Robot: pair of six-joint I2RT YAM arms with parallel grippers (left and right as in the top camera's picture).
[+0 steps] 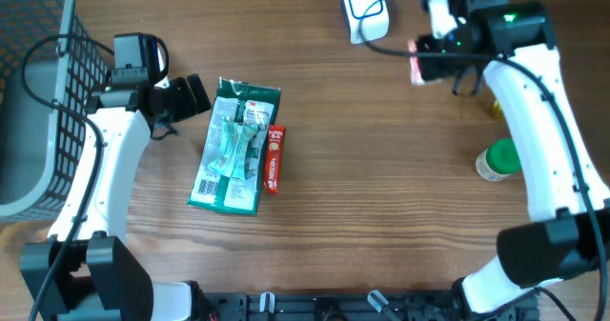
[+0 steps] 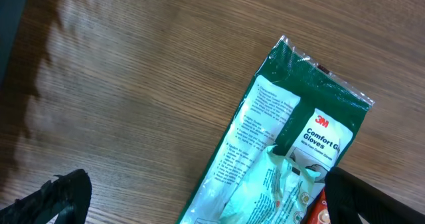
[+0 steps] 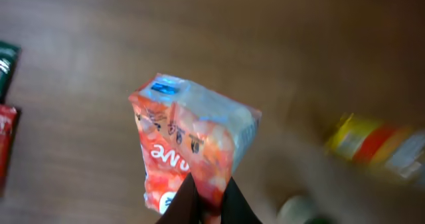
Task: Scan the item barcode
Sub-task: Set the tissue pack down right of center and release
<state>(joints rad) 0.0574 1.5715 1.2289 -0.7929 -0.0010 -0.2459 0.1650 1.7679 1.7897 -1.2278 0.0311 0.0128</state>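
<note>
The right pincer [image 3: 206,199] is closed on the bottom edge of a crinkly orange-red pouch [image 3: 189,147], thin glossy film with white lettering and a pale, clear patch at its upper corner. Seen from overhead, the pouch [image 1: 417,70] hangs at 1 o'clock, just beside the scanner [image 1: 365,9], though I cannot tell whether they touch. The scanner is a rounded white plastic block with a blue-outlined window and the arm's black cable passing over it.

The left pincer [image 2: 212,201] stands wide open and holds nothing. Its dark fingers hang just to the left of a glove pack [image 2: 292,137]. The pack is flat and rectangular, shiny green film with a crimped edge, white printed panels and a pale teal packet lying on top. It lies at 9 o'clock from the centre, and a slim red bar [image 1: 274,159] in a glossy wrapper lies touching its 3 o'clock side.

At 3 o'clock stands a small round jar [image 1: 497,159] with a green lid. A yellow packet [image 1: 496,107] peeks out at 2 o'clock, mostly hidden by the arm. A grey wire-mesh basket [image 1: 38,92] with a solid rim fills the 9 to 10 o'clock edge.

The counter [image 1: 362,169] is warm brown wood laminate with a fine grain running across it, matt and evenly lit.
</note>
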